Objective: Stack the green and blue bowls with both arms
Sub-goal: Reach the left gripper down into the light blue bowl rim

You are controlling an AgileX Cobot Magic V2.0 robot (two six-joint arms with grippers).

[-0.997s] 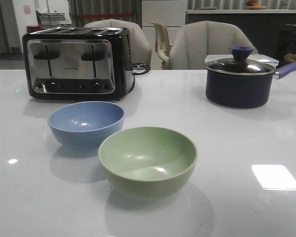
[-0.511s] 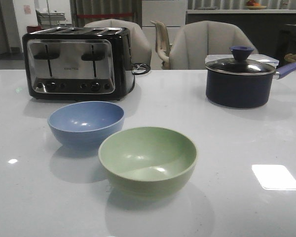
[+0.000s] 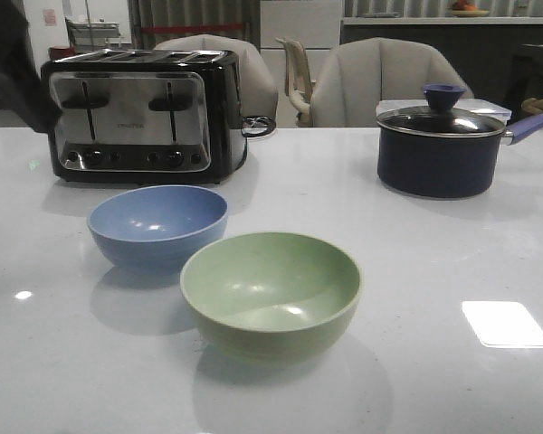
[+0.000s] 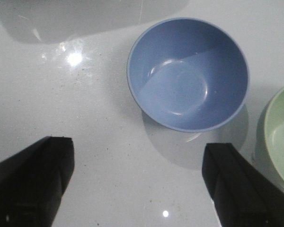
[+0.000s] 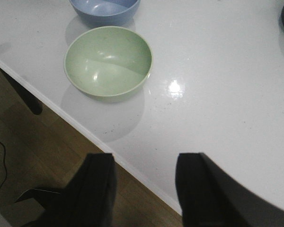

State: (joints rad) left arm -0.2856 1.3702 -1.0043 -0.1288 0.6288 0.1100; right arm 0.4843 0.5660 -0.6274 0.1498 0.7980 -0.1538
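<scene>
Both jaws agape, holding nothing

Kitchen-dining room: toaster (image 3: 143, 115), saucepan (image 3: 442, 149) on white table (image 3: 416, 271), padded chairs (image 3: 380, 81).

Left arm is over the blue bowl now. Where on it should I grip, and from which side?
Pinch the rim of the blue bowl from above, one finger inside and one outside. It sits upright and empty, with thin walls. Take the rim on the side away from the green bowl, which stands close beside it. The left gripper is open.
</scene>
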